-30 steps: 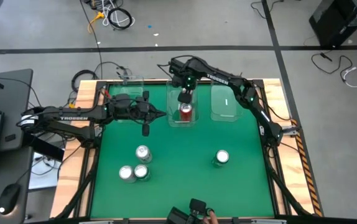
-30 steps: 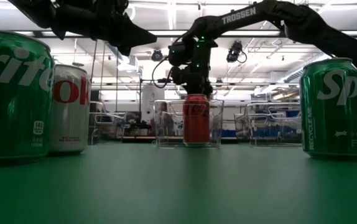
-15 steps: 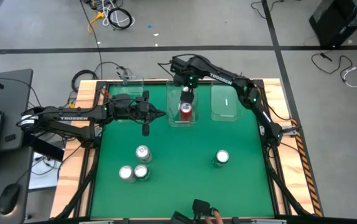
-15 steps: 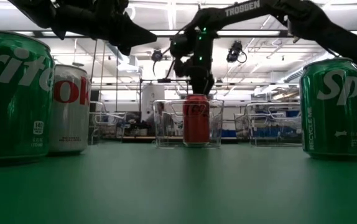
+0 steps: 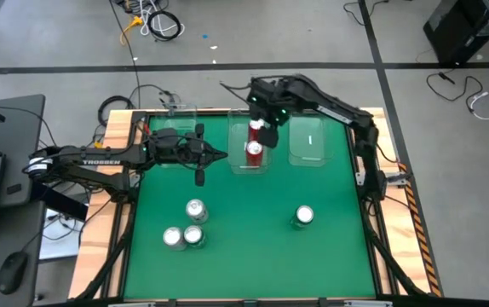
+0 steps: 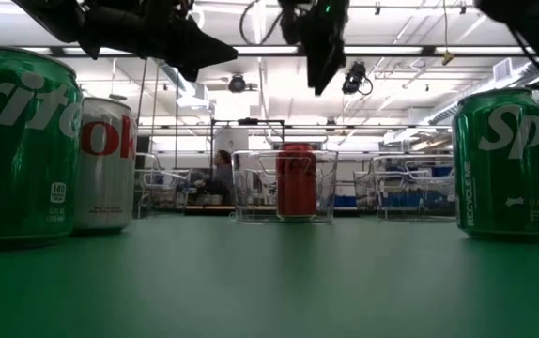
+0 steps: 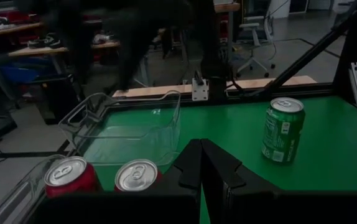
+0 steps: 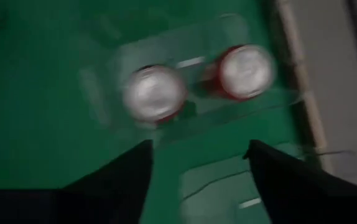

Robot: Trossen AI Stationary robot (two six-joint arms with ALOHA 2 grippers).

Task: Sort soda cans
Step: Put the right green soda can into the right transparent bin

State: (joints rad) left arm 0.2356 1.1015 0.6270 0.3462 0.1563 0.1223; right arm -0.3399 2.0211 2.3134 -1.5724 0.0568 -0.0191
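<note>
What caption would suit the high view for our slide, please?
Two red cans in the middle bin; right tool above, four cans left.

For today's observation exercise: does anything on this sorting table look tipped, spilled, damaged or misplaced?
Nothing stands out. Both red cans stand upright in the middle bin, and the four unsorted cans stand upright on the green table. No spills or dents are visible.

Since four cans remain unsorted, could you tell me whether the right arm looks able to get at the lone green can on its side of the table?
Probably yes. The green can stands alone on open table, top exposed, nothing beside it. The right gripper, empty and open, hangs above the middle bin.
</note>
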